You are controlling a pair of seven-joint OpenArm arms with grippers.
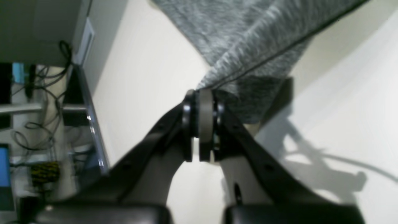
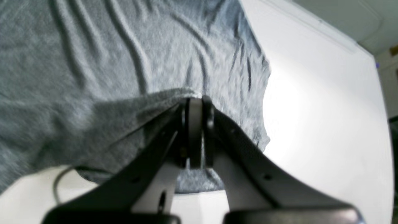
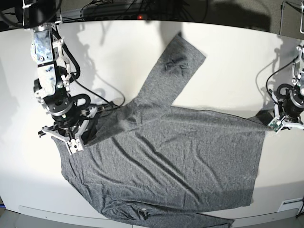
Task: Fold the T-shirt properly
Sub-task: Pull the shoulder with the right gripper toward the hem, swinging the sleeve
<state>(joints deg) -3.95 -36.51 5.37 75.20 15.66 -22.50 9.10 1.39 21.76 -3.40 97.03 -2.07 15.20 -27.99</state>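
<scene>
The table (image 3: 228,57) carries the T-shirt (image 3: 180,161), which is spread wide and wrinkled between the two sets of fingers, one sleeve (image 3: 173,66) running up and away from them and a small white tag (image 3: 142,214) lying at the hem farthest from both. The right gripper (image 2: 195,102) is clenched on a lifted fold of the shirt's edge, with the rest of the cloth stretching out beyond its fingertips. The left gripper (image 1: 202,93) is likewise pinched onto a corner of the shirt, probably at a seam, though that view is blurred.
</scene>
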